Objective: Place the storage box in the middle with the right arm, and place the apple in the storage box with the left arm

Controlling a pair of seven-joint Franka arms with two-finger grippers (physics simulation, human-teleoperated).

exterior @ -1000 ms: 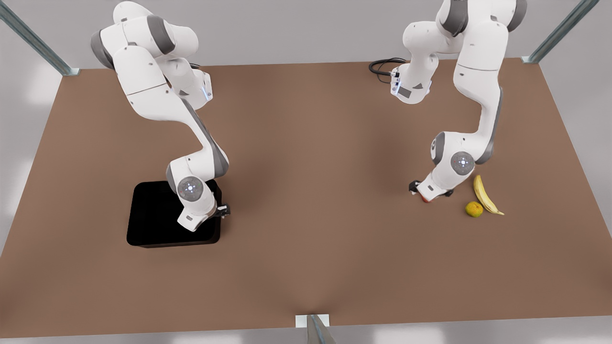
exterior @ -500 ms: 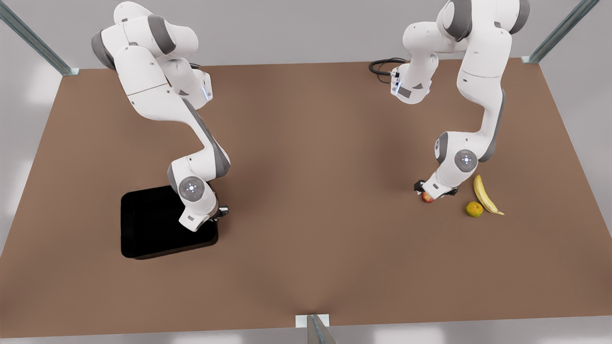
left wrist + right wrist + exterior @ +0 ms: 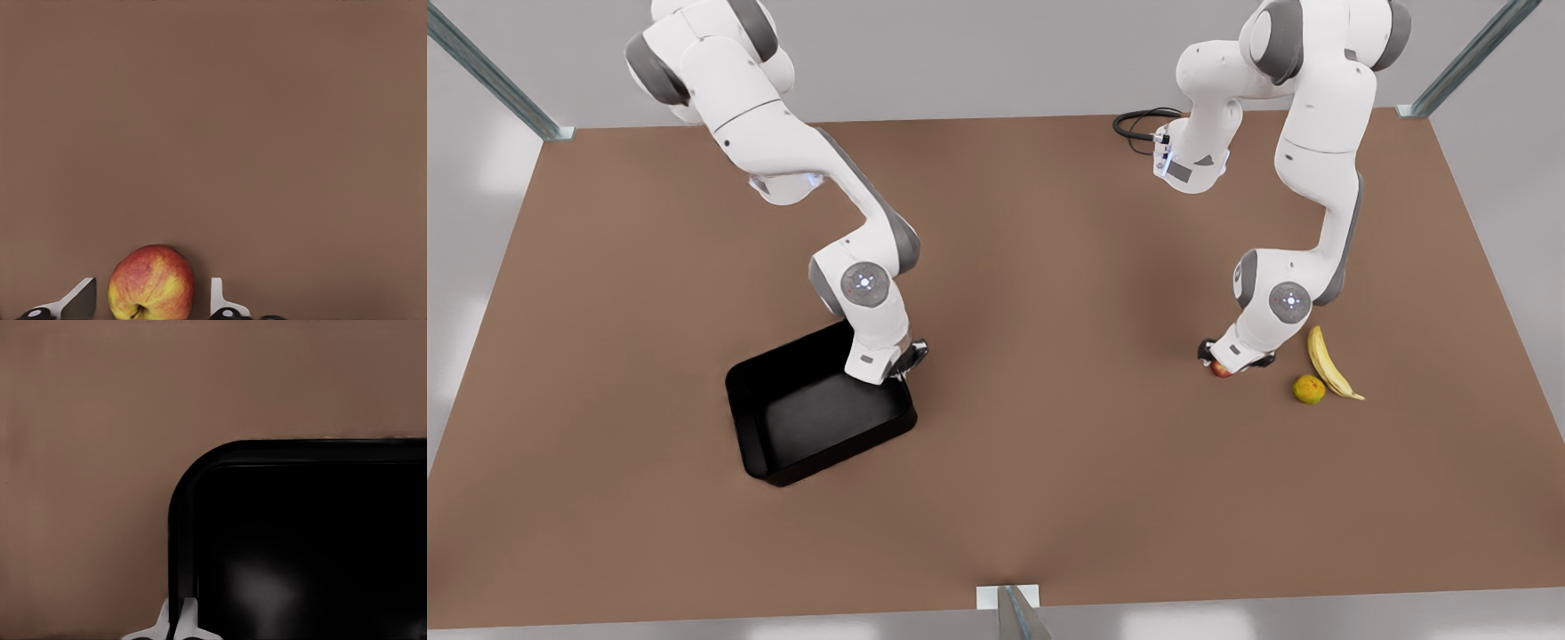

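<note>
On the brown worktop [image 3: 1049,267], toward its left edge, the black shallow plastic storage box [image 3: 818,418] lay, its wall pinched by the right gripper [image 3: 179,620]. Near the right edge, the left gripper [image 3: 150,303] stood open around the small red-yellow apple [image 3: 151,283].

Two white arms bent low over the table [image 3: 1049,498]. On the front view's left, right arm reaching down from the far edge, elbow raised, wrist angled downward; right pincer [image 3: 903,363] clamped thin on the box [image 3: 818,418] wall, fingers [image 3: 189,617] pressed to either side of the rim near a rounded corner. On the front view's right, left arm folded steeply, forearm near vertical, wrist tipped low; left pincer [image 3: 1232,360] down at the apple [image 3: 1220,369], fingers [image 3: 217,297] spread to either side of the fruit, gaps visible on both sides.
</note>
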